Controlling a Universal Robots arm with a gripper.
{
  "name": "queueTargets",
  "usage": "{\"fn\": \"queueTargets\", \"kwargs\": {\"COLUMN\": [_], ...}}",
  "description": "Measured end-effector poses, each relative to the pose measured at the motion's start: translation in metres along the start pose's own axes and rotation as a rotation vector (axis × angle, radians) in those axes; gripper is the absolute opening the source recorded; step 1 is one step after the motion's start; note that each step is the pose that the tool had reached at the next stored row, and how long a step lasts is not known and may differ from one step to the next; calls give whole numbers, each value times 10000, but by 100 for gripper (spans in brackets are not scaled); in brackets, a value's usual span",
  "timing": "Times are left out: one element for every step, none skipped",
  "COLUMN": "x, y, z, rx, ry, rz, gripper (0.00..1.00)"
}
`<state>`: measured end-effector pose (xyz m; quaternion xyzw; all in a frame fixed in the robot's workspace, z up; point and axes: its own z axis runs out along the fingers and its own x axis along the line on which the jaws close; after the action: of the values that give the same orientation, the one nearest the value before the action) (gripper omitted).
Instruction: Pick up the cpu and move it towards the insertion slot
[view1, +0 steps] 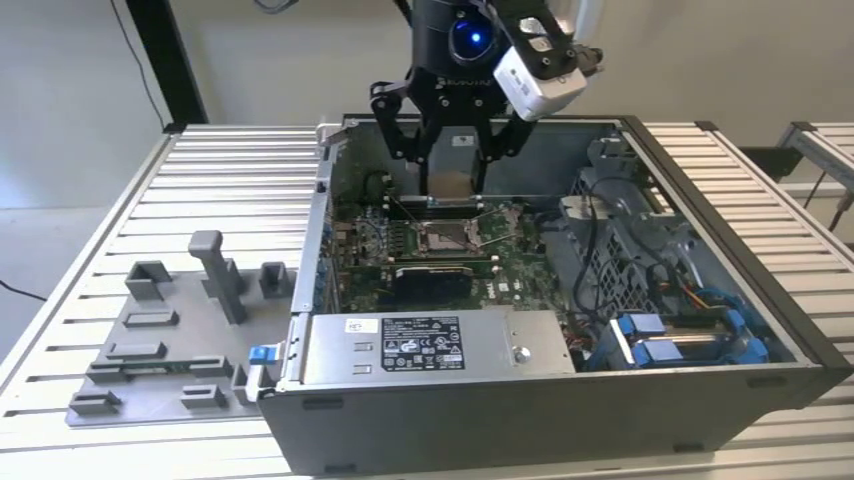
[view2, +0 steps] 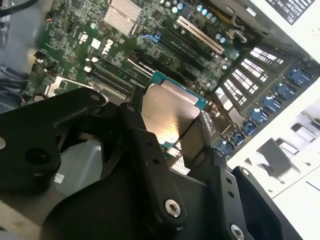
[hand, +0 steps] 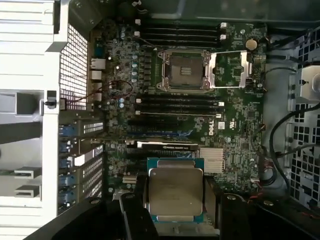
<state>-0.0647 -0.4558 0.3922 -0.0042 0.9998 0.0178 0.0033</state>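
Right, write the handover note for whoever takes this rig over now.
Gripper: shut on the cpu, held by its edges, silvery face showing in both wrist views.
Position: inside the open computer case, above the motherboard.
Insertion slot: empty, its frame swung open beside it; the cpu is apart from it, not yet over it.
Done: cpu picked up and carried into the case.
Left: bringing the cpu up to the slot.

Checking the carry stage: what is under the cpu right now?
The cpu hangs in the gripper above the green motherboard, over slots and a heatsink, not the insertion slot, which sits apart with its frame open. The board patch directly beneath is covered.
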Motion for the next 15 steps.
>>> {"fn": "queueTargets", "kwargs": {"x": [-48,-94,-138,-181,-212,-217,-217,-217,-218,-219,-220,-220,-220,-221,-221], "y": [0,-1,-1,-1,-2,-2,-2,-2,-2,-2,-2,-2,-2,-2,-2], "z": [0,1,1,1,1,1,1,1,2,1,1,1,1,1,1], "rx": [0,0,-1,0,0,1,1,0,-1,0,0,0,0,0,0], "ry": [0,0,0,0,0,0,0,0,-1,0,0,0,0,0,0], "rz": [0,0,0,-1,0,0,1,2,2,0,0,1,1,0,0], "gripper": [0,0,0,0,0,0,0,0,0,0,0,0,0,0,0]}}
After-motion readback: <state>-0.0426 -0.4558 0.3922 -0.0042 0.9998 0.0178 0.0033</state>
